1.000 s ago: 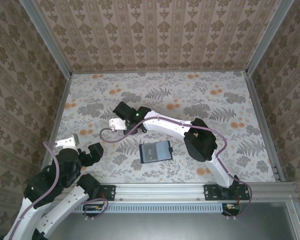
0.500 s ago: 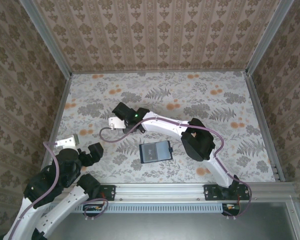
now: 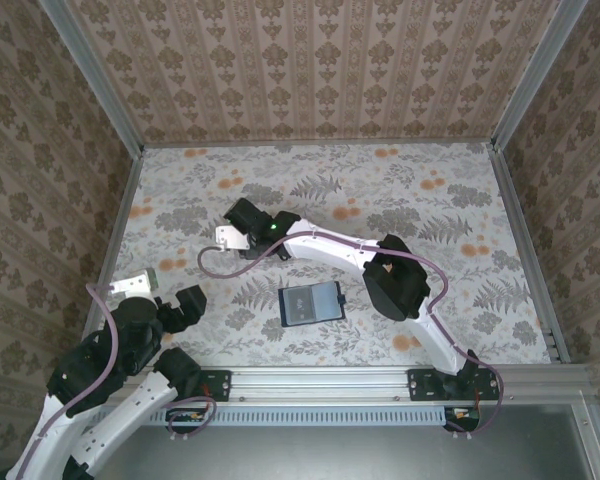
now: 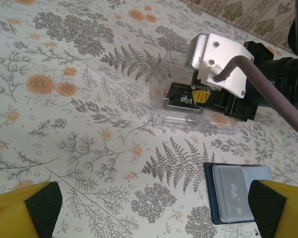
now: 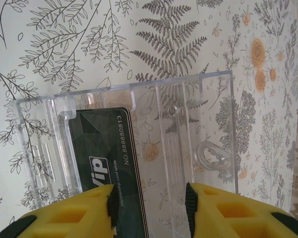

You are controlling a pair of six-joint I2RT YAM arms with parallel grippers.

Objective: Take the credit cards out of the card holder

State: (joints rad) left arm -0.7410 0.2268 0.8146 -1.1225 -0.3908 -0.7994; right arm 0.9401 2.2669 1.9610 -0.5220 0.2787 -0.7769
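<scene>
One dark navy card holder (image 3: 326, 297) lies open on the flowered table (image 3: 430, 200), around the middle and toward the near edge. A grey card (image 4: 236, 196) shows on its inner face. To its far left sits a clear plastic box (image 5: 188, 124) with a black card (image 5: 107, 148) inside. The right gripper (image 5: 149, 201) hangs over that box, jaws partly apart with nothing clamped. The left gripper (image 4: 151, 213) hovers at the near left, jaws spread wide and empty.

You look at a table (image 3: 410, 190) with a pale cloth of grey ferns and orange flowers. Brown patterned walls (image 3: 310, 60) stand at 9, 12 and 3 o'clock. An aluminium rail (image 3: 330, 378) runs at 6 o'clock.
</scene>
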